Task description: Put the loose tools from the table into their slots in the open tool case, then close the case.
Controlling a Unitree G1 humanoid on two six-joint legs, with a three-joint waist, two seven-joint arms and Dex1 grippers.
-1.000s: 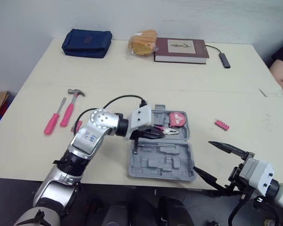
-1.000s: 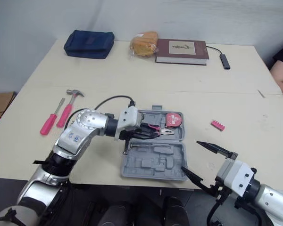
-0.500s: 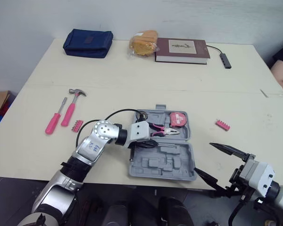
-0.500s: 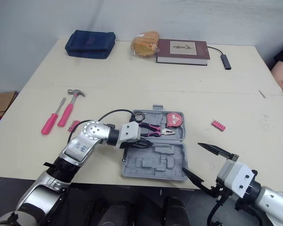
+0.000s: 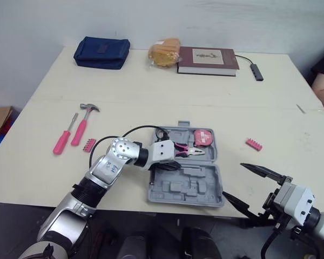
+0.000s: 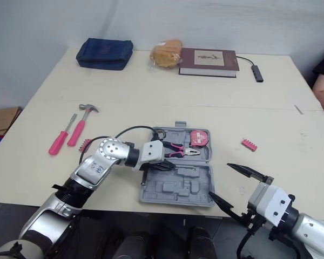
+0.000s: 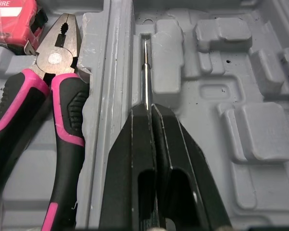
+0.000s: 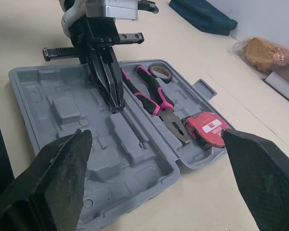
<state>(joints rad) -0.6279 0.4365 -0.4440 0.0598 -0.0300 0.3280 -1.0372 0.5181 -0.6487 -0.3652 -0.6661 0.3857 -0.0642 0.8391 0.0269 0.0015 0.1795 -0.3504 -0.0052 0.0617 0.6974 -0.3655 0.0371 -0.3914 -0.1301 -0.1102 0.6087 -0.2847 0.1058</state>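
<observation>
A: Worktop [image 5: 151, 81], cream under a white wall [image 5: 205, 21]: left side?
B: Pink screwdriver [image 5: 62, 141] and hammer [image 5: 81, 127] lie loose. Centre: left end effector [image 7: 151, 108] pinches a thin shaft [image 7: 145, 67] inside the open tool case [image 5: 151, 197]. Right end effector [image 5: 232, 179] gapes wide by the near edge.

I found the grey case [image 5: 205, 190] open, pliers [image 5: 187, 150] slotted inside. Pink hammer [image 5: 82, 125] and screwdriver [image 5: 63, 141] lay loose to its left.
</observation>
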